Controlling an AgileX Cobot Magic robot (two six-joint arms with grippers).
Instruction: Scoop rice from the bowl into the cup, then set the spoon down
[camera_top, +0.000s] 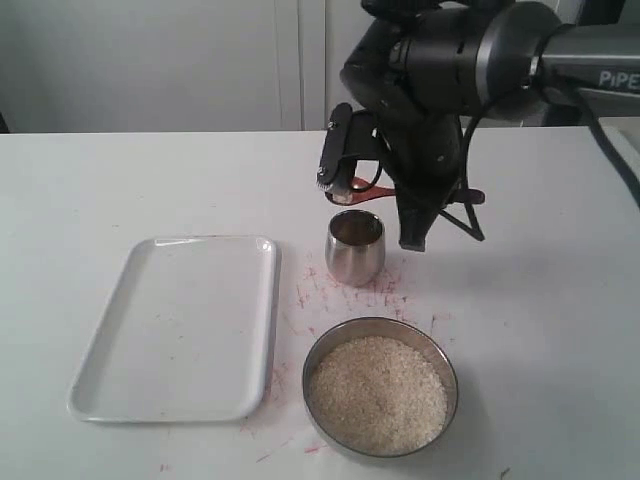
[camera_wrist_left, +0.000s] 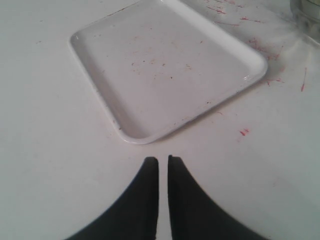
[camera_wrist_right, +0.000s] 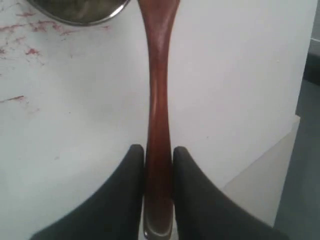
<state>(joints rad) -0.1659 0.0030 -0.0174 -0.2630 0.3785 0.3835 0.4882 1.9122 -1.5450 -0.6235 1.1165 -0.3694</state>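
Note:
The steel cup (camera_top: 354, 247) stands upright at the table's middle. Its rim (camera_wrist_right: 80, 12) shows at the edge of the right wrist view. The dark red wooden spoon (camera_top: 362, 186) hangs level just above the cup's mouth. My right gripper (camera_wrist_right: 159, 152) is shut on the spoon's handle (camera_wrist_right: 159, 100) near its end. The spoon's oval end is cut off in the wrist view, so I cannot tell what it carries. The wide steel bowl (camera_top: 325, 350) sits in front of the cup, holding the rice (camera_top: 378, 392). My left gripper (camera_wrist_left: 163, 160) hovers slightly open and empty near the tray's corner.
A white rectangular tray (camera_top: 180, 325) lies empty left of the cup and bowl, also seen in the left wrist view (camera_wrist_left: 165, 65). Red scuff marks (camera_top: 310, 290) dot the table around the cup. The table's back edge is close to the right gripper.

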